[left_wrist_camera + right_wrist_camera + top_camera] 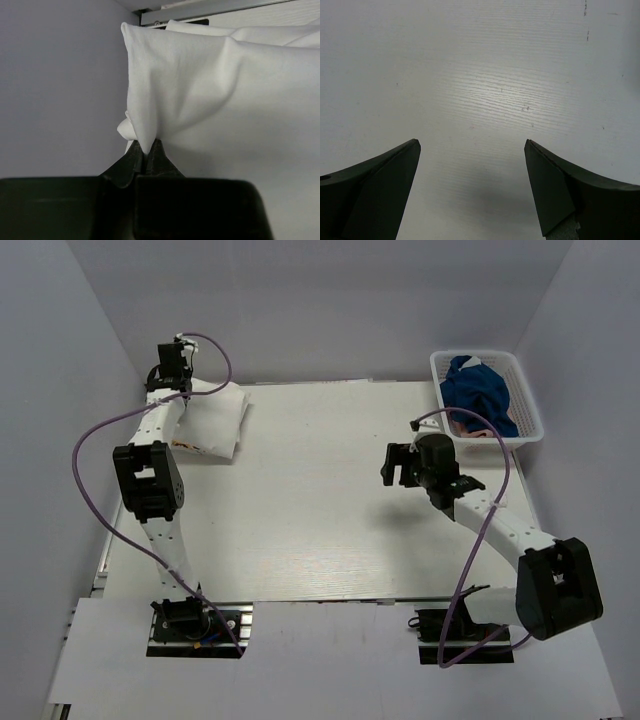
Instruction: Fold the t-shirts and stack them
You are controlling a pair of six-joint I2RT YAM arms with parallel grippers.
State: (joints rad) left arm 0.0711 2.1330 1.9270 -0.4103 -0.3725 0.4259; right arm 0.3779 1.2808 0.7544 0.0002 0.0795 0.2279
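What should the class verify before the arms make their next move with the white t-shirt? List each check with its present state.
1. Left gripper pinching the white t-shirt: ok.
2. Right gripper open and holding nothing: ok.
3. Table bare beneath the right gripper: ok.
4. Shirt lying flat: not ok, it is puckered at the pinch.
5. How many fabric layers are caught in the pinch: cannot tell.
6. Basket apart from both arms, blue garment inside it: ok.

T-shirt [215, 415]: white, soft, folded, red print peeking at near edge, at ten o'clock on bench [330, 500], corner pinched by left claw [147, 151].
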